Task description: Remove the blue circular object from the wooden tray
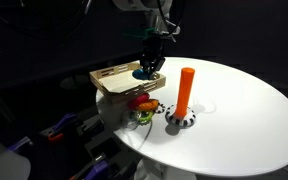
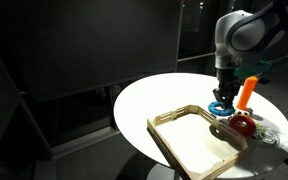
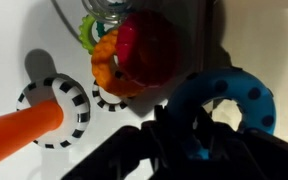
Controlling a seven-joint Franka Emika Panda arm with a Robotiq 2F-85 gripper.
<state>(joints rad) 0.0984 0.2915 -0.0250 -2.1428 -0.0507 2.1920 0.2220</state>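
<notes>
The blue circular object (image 3: 239, 98) is a cyan ring with dark dots. In the wrist view my gripper (image 3: 189, 128) is shut on its left band. In both exterior views the gripper (image 1: 150, 64) (image 2: 224, 93) stands by the side of the wooden tray (image 1: 112, 78) (image 2: 189, 145) nearest the toys. The ring (image 1: 144, 73) (image 2: 220, 108) is held in the fingers at that tray side. I cannot tell whether it touches the tray rim.
An orange peg (image 1: 185, 88) (image 2: 247, 92) (image 3: 19, 135) stands on a black-and-white striped base (image 1: 181, 120) (image 3: 56, 105) beside the tray. A red ring (image 3: 149, 48), an orange piece (image 3: 106, 65) and a green ring (image 3: 87, 35) lie stacked nearby (image 1: 142, 105) (image 2: 242, 125). The round white table's edge (image 1: 234, 165) is close.
</notes>
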